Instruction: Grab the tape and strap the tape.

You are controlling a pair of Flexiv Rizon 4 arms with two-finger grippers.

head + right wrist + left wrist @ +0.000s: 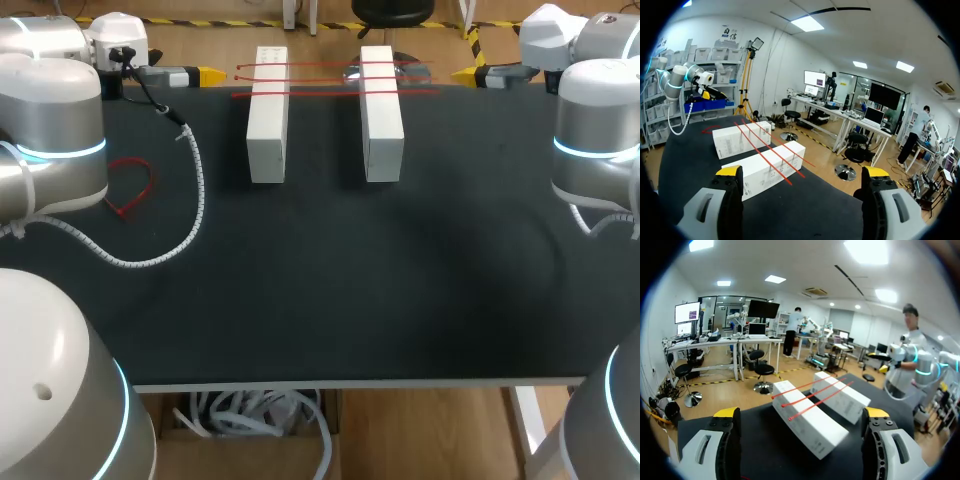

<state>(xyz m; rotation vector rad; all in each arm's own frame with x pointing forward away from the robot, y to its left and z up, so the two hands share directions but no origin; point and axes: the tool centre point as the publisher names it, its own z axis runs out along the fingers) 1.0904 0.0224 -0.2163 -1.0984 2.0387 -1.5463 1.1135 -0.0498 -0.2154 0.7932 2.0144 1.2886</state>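
Left gripper (pixel 801 413) and right gripper (pixel 802 171), each with its yellow-tipped fingers spread wide and holding nothing, hang at the far corners of the black table top (pixel 350 290), facing one another across the two long white rectangular boxes (pixel 268 115) lying side by side between them. Three thin red tape strips (pixel 330 81) rest across the far ends of both boxes, bridging the gap, their ends overhanging the outer sides; a red looped strap (pixel 130 186) lies flat on the table near the left arm. The strips appear light and narrow, stiff enough to span the gap without sagging yet probably slippery, so an overhanging end, pinched flat between the fingertips, seems the surest hold.
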